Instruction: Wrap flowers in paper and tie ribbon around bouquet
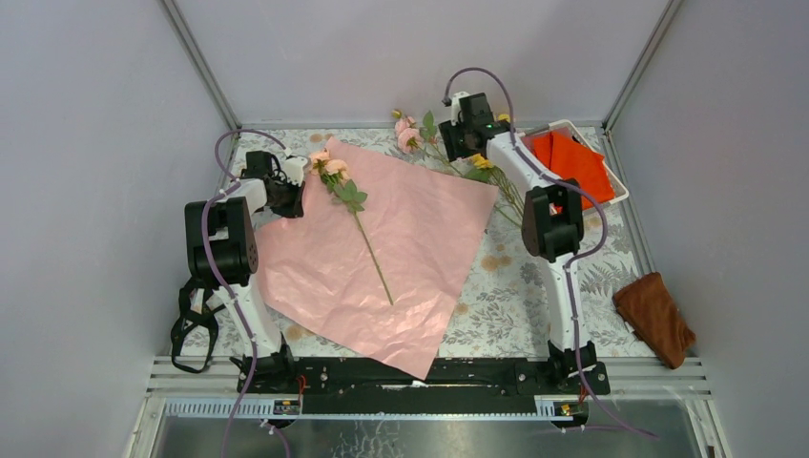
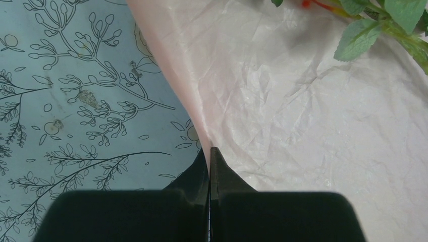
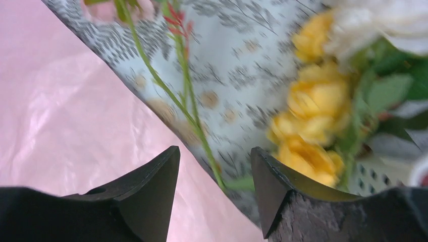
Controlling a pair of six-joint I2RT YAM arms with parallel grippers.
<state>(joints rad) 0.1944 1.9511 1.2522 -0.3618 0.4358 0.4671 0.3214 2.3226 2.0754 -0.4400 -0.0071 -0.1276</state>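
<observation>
The paper [image 1: 382, 258] lies flat with its pale pink face up. One pink flower [image 1: 329, 164] rests on it, the stem running down the middle. My left gripper [image 1: 291, 202] is at the sheet's left edge, shut on the paper [image 2: 303, 126], with the edge pinched between its fingertips [image 2: 214, 161]. More flowers [image 1: 412, 134] lie at the back, off the sheet. My right gripper [image 1: 456, 153] hangs open over them. A thin green stem [image 3: 202, 136] crosses the gap of the right gripper [image 3: 214, 156], and yellow blooms [image 3: 313, 101] sit beside its right finger. The ribbon is out of view, and no bouquet shows.
A white basket [image 1: 611, 172] with an orange-red cloth [image 1: 570, 160] stands at the back right. A brown cloth [image 1: 653, 317] lies at the right near edge. The table carries a leaf-print cover [image 1: 534, 286]. Grey walls close in on three sides.
</observation>
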